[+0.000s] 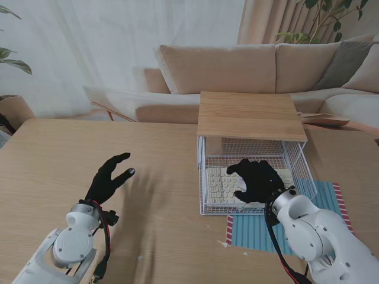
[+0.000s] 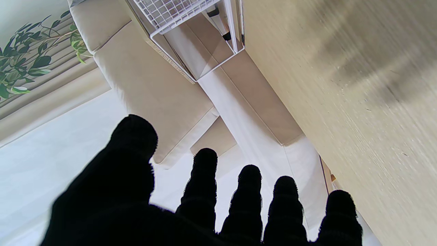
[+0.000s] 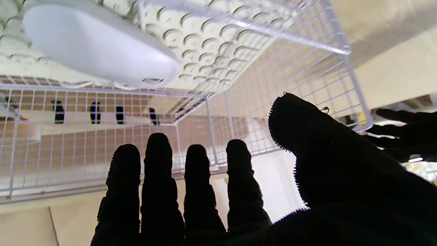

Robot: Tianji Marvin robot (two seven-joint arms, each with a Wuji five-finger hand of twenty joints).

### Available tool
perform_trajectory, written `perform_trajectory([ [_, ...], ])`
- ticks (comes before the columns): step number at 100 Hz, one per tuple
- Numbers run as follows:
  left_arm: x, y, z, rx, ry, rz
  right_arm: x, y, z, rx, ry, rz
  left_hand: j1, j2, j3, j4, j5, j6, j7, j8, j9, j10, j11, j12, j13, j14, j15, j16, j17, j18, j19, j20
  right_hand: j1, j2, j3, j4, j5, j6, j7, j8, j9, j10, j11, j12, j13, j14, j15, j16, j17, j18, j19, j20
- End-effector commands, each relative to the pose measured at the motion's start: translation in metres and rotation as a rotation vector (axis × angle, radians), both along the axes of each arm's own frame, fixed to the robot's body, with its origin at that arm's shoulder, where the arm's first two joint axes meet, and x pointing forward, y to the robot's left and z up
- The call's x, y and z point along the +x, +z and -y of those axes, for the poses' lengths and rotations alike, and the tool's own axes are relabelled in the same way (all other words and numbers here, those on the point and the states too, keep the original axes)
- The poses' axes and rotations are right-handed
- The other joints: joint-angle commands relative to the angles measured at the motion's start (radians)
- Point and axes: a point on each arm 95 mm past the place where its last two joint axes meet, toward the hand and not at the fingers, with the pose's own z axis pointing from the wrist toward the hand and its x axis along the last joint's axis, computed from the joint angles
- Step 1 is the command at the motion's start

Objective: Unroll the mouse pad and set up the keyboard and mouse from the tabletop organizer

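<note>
Right hand spread over keyboard, wire organizer enclosing mouse

Both hands, the left hand and the right hand, wear fuzzy black gloves. Behind each hand sits a rounded white wrist casing, with red and black cables running alongside it.
</note>
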Motion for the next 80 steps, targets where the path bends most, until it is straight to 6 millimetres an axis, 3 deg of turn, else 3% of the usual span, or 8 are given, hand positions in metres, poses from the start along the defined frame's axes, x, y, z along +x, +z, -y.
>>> perform_trajectory([
  [1, 0.000, 0.001, 0.001, -0.012, -0.004, 0.001, 0.007, 0.003, 0.008, -0.022, -0.018, -0.011, -0.011, 0.006, 0.008, 0.027, -0.004, -0.008, 0.001, 0.001, -0.022, -0.039, 0.000, -0.002, -0.038, -0.011, -0.017, 0.016, -0.007, -0.005, -0.022, 0.017, -0.036, 0.000, -0.015, 0.046, -0.038, 0.002, -0.017, -0.008, -0.051, -0.020, -0.020, -0.017, -0.036, -0.025, -0.026, -0.020, -0.025, -0.029, -0.031, -0.020],
  [36, 0.001, 0.000, 0.000, -0.012, 0.001, -0.002, 0.030, -0.012, 0.032, -0.120, -0.080, -0.113, -0.010, 0.004, 0.009, 0.027, -0.004, -0.007, 0.001, 0.001, -0.022, -0.040, 0.000, -0.002, -0.037, -0.010, -0.017, 0.016, -0.006, -0.004, -0.022, 0.017, -0.118, -0.031, -0.036, 0.036, -0.145, 0.021, -0.101, -0.030, -0.106, -0.022, -0.122, -0.077, -0.090, -0.029, -0.101, -0.060, -0.059, -0.022, -0.117, -0.043],
  [80, 0.001, -0.002, 0.001, -0.010, -0.002, -0.011, 0.048, -0.035, 0.037, -0.171, -0.107, -0.162, -0.010, 0.002, 0.010, 0.027, -0.006, -0.006, 0.001, 0.001, -0.022, -0.040, -0.001, -0.002, -0.038, -0.009, -0.018, 0.016, -0.008, -0.005, -0.023, 0.016, -0.140, -0.036, -0.046, 0.036, -0.216, -0.031, -0.178, 0.009, -0.101, -0.033, -0.244, -0.122, -0.124, -0.032, -0.149, -0.086, -0.073, -0.023, -0.170, -0.036],
])
